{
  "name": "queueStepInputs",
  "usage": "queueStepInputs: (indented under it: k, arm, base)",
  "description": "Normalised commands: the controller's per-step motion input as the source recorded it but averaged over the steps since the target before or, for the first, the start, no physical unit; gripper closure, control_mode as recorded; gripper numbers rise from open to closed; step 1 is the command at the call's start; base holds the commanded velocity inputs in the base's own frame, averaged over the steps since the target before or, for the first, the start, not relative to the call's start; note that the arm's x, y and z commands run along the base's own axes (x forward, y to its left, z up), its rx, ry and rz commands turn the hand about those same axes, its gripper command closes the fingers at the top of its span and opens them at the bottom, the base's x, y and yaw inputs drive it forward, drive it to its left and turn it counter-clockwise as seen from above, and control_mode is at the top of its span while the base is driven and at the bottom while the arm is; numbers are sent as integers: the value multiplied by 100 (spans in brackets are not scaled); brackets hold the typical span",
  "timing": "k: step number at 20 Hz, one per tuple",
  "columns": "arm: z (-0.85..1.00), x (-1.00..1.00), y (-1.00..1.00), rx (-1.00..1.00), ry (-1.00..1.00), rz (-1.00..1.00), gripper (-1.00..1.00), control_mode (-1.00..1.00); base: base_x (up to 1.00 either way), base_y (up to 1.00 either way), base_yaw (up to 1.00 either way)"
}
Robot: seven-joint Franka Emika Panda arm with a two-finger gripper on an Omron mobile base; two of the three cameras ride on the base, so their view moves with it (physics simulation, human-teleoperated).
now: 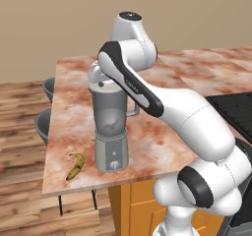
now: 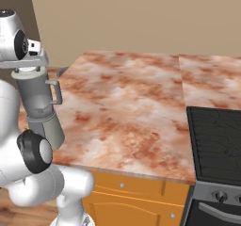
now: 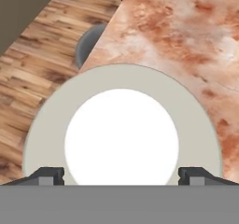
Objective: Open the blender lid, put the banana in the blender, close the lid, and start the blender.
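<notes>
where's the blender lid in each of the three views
Left base view: blender lid on the jar top, left of centre, partly behind the arm.
Right base view: upper left, under the hand.
Hand view: large round cap, lower centre.
Shared landmark: marbled countertop.

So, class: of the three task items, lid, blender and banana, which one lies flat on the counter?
The banana: it lies flat on the counter left of the blender, which stands upright with the lid on top.
</notes>
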Motion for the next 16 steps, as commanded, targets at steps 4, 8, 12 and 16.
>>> queueStepInputs:
  k: [4,8,12,16]
  arm:
    - [80,-1,-8,0,-10,8,100,-100]
    - [88,-6,-45,0,-19,6,100,-100]
    - [43,-8,-86,1,-9,1,100,-100]
    - [-2,-7,-100,4,0,0,100,-100]
  base:
    - [0,0,0]
    - [0,0,0]
    - [0,0,0]
    - [0,0,0]
